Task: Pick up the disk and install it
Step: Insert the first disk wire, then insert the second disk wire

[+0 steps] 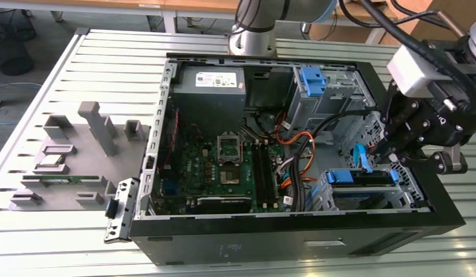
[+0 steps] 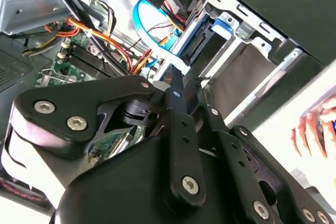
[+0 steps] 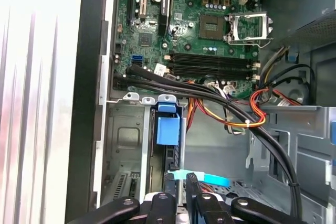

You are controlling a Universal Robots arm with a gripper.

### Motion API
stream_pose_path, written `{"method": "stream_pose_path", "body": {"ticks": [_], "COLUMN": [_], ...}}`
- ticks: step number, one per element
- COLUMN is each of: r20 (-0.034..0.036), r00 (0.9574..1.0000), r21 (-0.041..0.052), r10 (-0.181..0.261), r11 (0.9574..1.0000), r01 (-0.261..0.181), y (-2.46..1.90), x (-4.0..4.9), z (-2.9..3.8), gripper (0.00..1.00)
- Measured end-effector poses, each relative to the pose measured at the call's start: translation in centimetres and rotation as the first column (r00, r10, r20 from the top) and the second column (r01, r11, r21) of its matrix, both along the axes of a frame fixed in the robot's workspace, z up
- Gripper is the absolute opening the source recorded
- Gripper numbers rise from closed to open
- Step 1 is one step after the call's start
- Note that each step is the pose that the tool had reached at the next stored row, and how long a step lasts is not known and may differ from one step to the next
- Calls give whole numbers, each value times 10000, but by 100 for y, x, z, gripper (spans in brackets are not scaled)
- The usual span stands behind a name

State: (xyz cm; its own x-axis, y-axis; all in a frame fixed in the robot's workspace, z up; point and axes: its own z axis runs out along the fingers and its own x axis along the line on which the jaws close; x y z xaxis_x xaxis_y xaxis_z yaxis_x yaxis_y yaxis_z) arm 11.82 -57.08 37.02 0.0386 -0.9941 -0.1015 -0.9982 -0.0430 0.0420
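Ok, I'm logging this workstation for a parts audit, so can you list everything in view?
Computer case: one, black, open, on the table.
Table: one, silver, slatted.
Motherboard: one, green, inside the case.
Disk: one, blue carrier, in the drive cage near the gripper.
Bracket: one, blue, at the case's far side.
Cables: several, orange and black, across the case.
Parts fixture: one, grey, exterior view's left.
Robot arm: one, grey base behind the case.
Gripper: one, black, above the disk.
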Motion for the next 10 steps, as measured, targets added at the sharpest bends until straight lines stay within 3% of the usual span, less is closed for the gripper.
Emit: {"method": "stream_pose_path", "body": {"ticks": [10], "r20": [0], "r00": [10000], "r21": [1], "r10": [0], "r11": [10000], "r01": [0], "y": [0], "x": [0], "z": [41], "gripper": [23]}}
